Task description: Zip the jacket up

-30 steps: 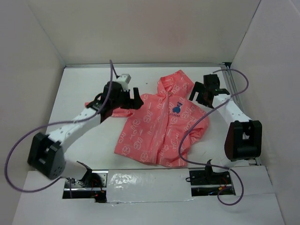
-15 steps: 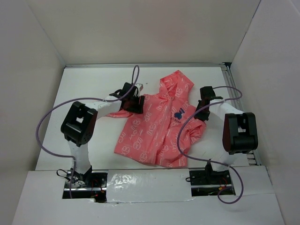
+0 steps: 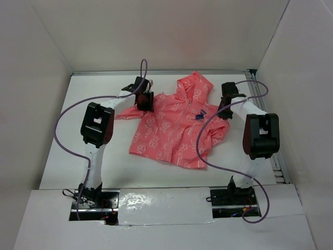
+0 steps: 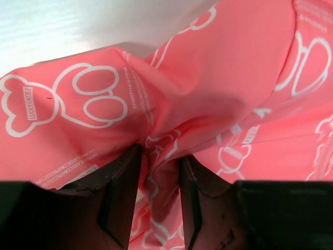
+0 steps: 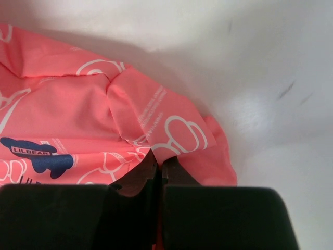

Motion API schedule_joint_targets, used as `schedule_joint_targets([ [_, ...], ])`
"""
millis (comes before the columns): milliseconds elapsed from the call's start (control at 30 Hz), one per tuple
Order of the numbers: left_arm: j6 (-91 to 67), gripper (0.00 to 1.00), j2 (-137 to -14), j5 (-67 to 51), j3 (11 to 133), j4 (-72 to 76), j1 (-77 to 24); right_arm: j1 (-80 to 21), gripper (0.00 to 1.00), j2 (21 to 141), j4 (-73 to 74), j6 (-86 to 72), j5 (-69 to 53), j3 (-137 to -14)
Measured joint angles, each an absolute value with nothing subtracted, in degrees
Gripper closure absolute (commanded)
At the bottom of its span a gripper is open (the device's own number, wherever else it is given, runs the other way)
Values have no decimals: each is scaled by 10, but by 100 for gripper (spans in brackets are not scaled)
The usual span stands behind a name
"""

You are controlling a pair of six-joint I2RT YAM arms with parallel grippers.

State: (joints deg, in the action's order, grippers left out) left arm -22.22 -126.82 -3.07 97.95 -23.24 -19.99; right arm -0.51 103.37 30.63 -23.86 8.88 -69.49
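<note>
My left arm (image 3: pixel 97 125) and right arm (image 3: pixel 258 136): white links, boxy black joints. A purple cable (image 3: pixel 56 133) trails off each, the left bulging toward nine o'clock. My fingers (image 4: pixel 120 200) look black, perhaps scuffed.

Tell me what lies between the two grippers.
The top view shows only the jacket, chest and hood, between the left gripper and the right gripper.

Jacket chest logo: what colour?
Dark blue. The chest logo on the coral-pink jacket shows best in the right wrist view.
</note>
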Motion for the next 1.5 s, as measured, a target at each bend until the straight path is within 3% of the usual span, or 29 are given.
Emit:
schedule_joint_targets([
  [133, -202, 38, -1272, -45, 989, -230, -186, -32, 94, 1046, 280, -176, 160, -744],
  [167, -195, 29, -1272, -48, 990, -230, -180, -39, 90, 1051, 283, -164, 173, -764],
  [200, -190, 25, -1272, -50, 990, -229, -176, -45, 76, 1056, 288, -156, 183, -789],
  [233, -186, 15, -1272, -50, 990, -227, -171, -47, 43, 1060, 292, -154, 187, -804],
  [267, -181, 3, -1270, -51, 990, -226, -168, -49, 1, 1063, 291, -151, 194, -833],
  [400, -182, 1, -1249, -46, 990, -241, -163, -45, 0, 1015, 293, -158, 195, -837],
  [533, -189, 1, -1186, -37, 972, -249, -171, -43, 0, 887, 313, -227, 193, -734],
  [633, -200, 1, -1108, -33, 923, -242, -195, -44, 0, 772, 335, -288, 171, -612],
  [767, -218, 1, -1042, -43, 868, -218, -239, -55, 9, 658, 343, -351, 101, -444],
  [900, -237, 1, -1052, -50, 839, -213, -270, -77, 14, 610, 349, -394, 15, -326],
  [1000, -248, 1, -1083, -50, 828, -216, -273, -91, 26, 615, 345, -410, -14, -310],
  [1067, -256, 1, -1105, -51, 828, -218, -270, -99, 38, 632, 330, -419, -23, -312],
  [1133, -259, 1, -1122, -51, 828, -220, -266, -106, 59, 661, 320, -428, -24, -314],
  [1200, -260, 1, -1132, -51, 828, -220, -261, -112, 73, 688, 308, -439, -25, -315],
  [1233, -262, 1, -1136, -52, 828, -220, -258, -114, 100, 698, 304, -443, -26, -315],
  [1367, -275, 1, -1151, -62, 828, -219, -240, -118, 100, 705, 301, -469, -23, -315],
  [1500, -291, 1, -1171, -70, 845, -230, -220, -132, 100, 638, 330, -519, -23, -297],
])
